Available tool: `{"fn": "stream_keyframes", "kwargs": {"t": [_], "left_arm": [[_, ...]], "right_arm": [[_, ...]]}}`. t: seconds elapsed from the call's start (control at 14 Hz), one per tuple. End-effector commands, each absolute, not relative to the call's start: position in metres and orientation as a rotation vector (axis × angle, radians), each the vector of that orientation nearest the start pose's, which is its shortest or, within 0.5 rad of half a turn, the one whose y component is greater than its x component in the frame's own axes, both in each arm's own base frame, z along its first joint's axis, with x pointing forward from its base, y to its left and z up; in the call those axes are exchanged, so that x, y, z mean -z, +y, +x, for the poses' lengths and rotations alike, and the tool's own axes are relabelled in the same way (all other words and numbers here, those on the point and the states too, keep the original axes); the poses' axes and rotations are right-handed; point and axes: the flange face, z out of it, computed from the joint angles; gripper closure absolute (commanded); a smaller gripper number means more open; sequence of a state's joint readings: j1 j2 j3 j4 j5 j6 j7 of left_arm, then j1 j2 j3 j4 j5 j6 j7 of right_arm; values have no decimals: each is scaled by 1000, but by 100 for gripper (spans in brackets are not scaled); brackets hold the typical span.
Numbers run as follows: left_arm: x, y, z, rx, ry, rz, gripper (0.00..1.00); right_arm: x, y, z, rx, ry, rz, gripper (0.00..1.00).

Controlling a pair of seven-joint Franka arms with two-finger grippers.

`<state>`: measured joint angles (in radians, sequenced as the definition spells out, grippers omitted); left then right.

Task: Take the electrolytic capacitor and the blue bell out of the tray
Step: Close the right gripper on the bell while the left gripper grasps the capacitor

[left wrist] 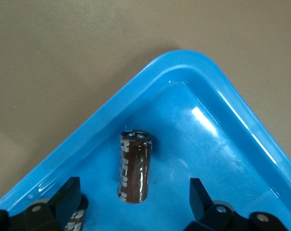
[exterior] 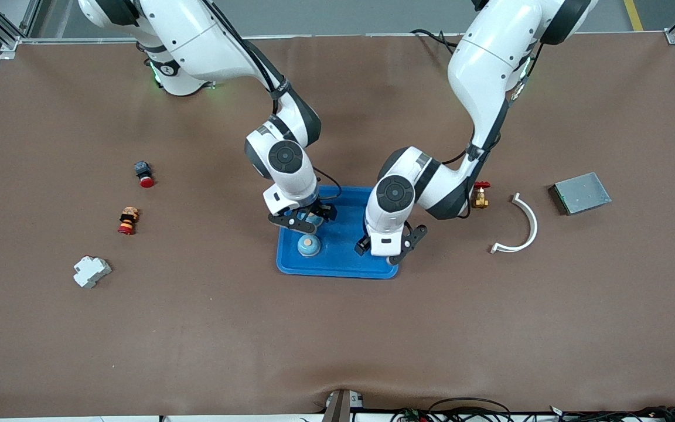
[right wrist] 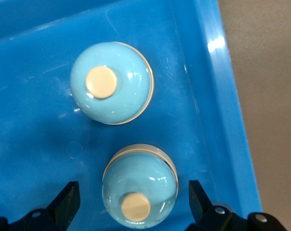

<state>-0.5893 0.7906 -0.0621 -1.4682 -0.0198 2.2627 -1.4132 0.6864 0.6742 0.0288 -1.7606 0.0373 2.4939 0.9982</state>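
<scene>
the left tool (left wrist: 135,202), fingers spread, hangs over a glossy brown cylindrical capacitor (left wrist: 134,166) lying in a corner of the smooth blue plastic tray (left wrist: 241,115) mid-bench, while the right tool (right wrist: 134,204), likewise spread, hovers over two shiny pale-blue domed bells (right wrist: 111,83) near the tray's edge.

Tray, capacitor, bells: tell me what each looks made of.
Tray: glossy blue plastic, judging by its moulded rounded rim and bright glints.
Capacitor: brown printed sleeve, probably shiny plastic film, over a dark top; what lies beneath is hidden.
Bells: pale blue glossy domes, likely painted metal or plastic, with matte cream buttons.
</scene>
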Motion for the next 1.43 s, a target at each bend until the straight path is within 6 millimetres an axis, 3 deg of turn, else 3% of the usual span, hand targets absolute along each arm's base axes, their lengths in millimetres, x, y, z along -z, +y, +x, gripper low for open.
{"fn": "stream_keyframes", "kwargs": {"t": [0.0,0.14,0.29,0.36,0.43,0.93,1.28,1.35], "left_arm": [[-210,-433,582,-42,-1211,-2946,0],[-202,-432,582,-43,-1210,-2941,0],[-202,-433,583,-33,-1217,-2950,0],[-200,-432,583,-33,-1215,-2951,0],[-197,-433,582,-33,-1213,-2950,0],[-189,-433,582,-33,-1214,-2951,0],[-181,-434,579,-37,-1225,-2936,0],[-182,-434,579,-35,-1225,-2937,22]], "right_arm": [[-182,444,506,28,505,-3033,0],[-182,443,507,30,504,-3034,0],[-186,446,509,36,501,-3028,67],[-187,446,510,37,506,-3024,92],[-188,445,512,35,510,-3022,100],[-224,440,534,20,507,-3039,100],[-266,388,550,-20,366,-3089,100],[-272,376,549,-40,340,-3104,100]]}}
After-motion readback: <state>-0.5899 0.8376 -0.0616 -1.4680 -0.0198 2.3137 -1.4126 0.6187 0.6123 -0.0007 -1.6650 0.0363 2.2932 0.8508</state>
